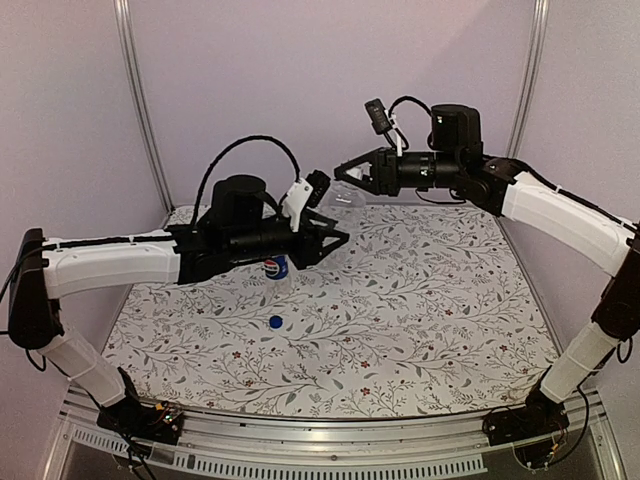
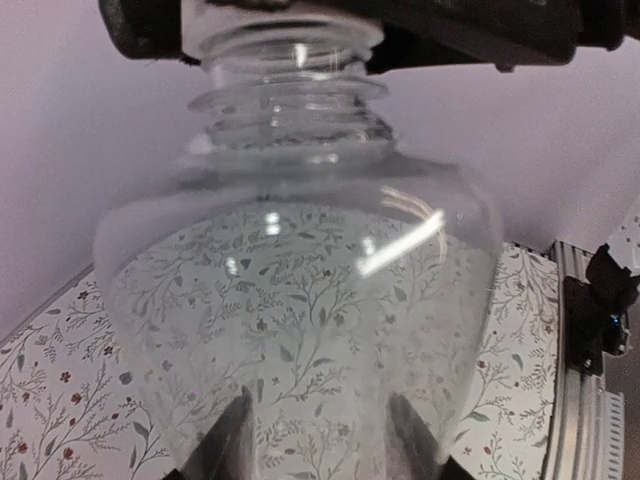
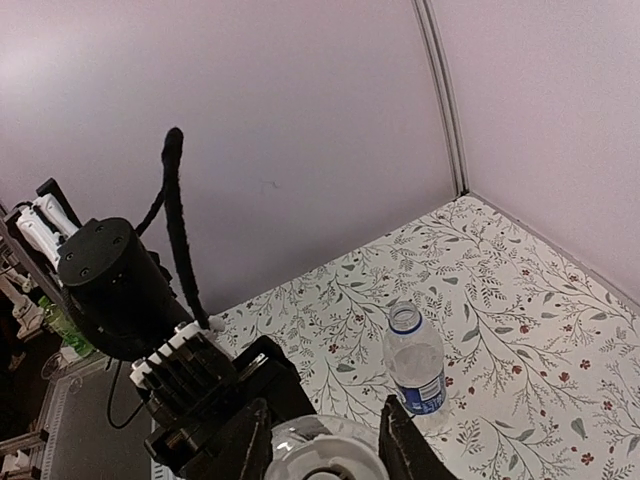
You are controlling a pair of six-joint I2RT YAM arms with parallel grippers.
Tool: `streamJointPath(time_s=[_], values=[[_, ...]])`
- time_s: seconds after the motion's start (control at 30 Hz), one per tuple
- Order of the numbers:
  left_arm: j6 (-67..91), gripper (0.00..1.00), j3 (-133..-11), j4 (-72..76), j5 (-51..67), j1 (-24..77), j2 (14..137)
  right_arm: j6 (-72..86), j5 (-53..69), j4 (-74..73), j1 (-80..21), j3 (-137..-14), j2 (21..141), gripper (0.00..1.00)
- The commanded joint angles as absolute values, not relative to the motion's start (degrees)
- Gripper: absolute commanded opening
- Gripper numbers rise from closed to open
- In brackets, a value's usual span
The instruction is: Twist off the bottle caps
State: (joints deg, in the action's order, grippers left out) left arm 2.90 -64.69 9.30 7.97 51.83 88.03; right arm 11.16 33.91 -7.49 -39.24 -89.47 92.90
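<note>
My left gripper (image 1: 338, 240) is shut on the plain clear bottle (image 2: 300, 250) and holds it in the air with its neck up; its fingers (image 2: 232, 440) show through the plastic. My right gripper (image 1: 340, 172) comes down on the neck. In the right wrist view its fingers (image 3: 398, 440) press both sides of the white cap (image 3: 325, 462). The left wrist view hides the cap behind the right gripper (image 2: 350, 20). The Pepsi bottle (image 1: 276, 267) stands uncapped on the cloth under my left arm and also shows in the right wrist view (image 3: 415, 368). The blue cap (image 1: 275, 322) lies loose in front of it.
The floral cloth (image 1: 430, 300) covers the table. Plain walls close the back and sides, with metal posts (image 1: 140, 100) at the corners. A metal rail (image 1: 320, 440) runs along the near edge by the arm bases.
</note>
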Motion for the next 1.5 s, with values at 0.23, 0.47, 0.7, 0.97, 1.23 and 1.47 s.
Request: streamJointPath(time_s=[0.23, 0.47, 0.7, 0.97, 1.23, 1.47], values=[[2.85, 0.25, -63.23, 18.66, 42.68, 48.16, 85.72, -7.27, 63.07, -6.65, -36.47, -83.82, 88.04, 0.15], [4.83, 0.26, -63.34, 19.95, 46.81, 47.72, 86.80, -7.70, 65.18, -7.12, -35.52, -84.12, 89.19, 0.26], [4.76, 0.26, -63.99, 17.90, 39.82, 47.48, 87.35, -4.45, 59.84, -6.25, -35.51, -84.20, 88.39, 0.63], [4.42, 0.25, -64.51, 15.77, 32.05, 47.46, 87.62, 1.56, 52.29, -3.95, -35.51, -82.73, 85.78, 0.94], [6.29, 0.25, -64.73, 14.21, 21.71, 48.01, 87.65, 10.15, 40.89, -0.57, -35.51, -82.53, 84.18, 0.98], [6.67, 0.25, -64.86, 13.05, 15.09, 48.90, 87.36, 17.27, 29.15, -2.24, -37.41, -86.49, 86.52, 0.98]])
